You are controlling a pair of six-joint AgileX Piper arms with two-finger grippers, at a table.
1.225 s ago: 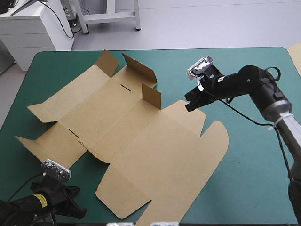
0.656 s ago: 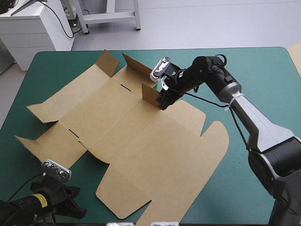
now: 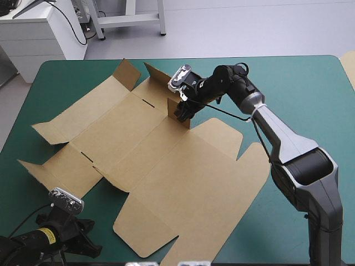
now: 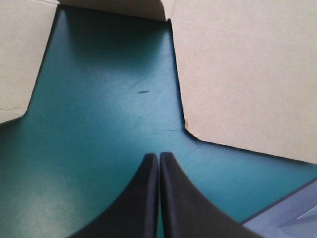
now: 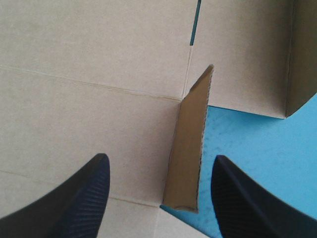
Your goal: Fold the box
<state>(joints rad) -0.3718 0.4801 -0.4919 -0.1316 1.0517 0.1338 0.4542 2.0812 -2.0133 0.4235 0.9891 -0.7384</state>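
Note:
The brown box (image 3: 183, 183) lies as a cut sheet across the teal-green cover, mostly flat. A small flap (image 3: 172, 107) stands upright near its far middle. My right gripper (image 3: 183, 114) hangs over that flap, open. In the right wrist view the flap (image 5: 190, 148) stands edge-on between the two black fingers (image 5: 79, 198) of the right gripper (image 5: 159, 161), closer to one of them, touching neither. My left gripper (image 3: 91, 246) rests shut at the table's front left corner. Its joined tips (image 4: 158, 157) point at bare cover between two panels of the box (image 4: 247, 74).
Two more flaps stand raised at the sheet's far side, one (image 3: 126, 73) to the left and a longer one (image 3: 165, 81) just behind the right gripper. Bare teal-green cover (image 3: 310, 138) shows to the right of the box.
My right gripper has swung left from the sheet's far right edge to the small upright flap, and its fingers have opened. The left arm has stayed still.

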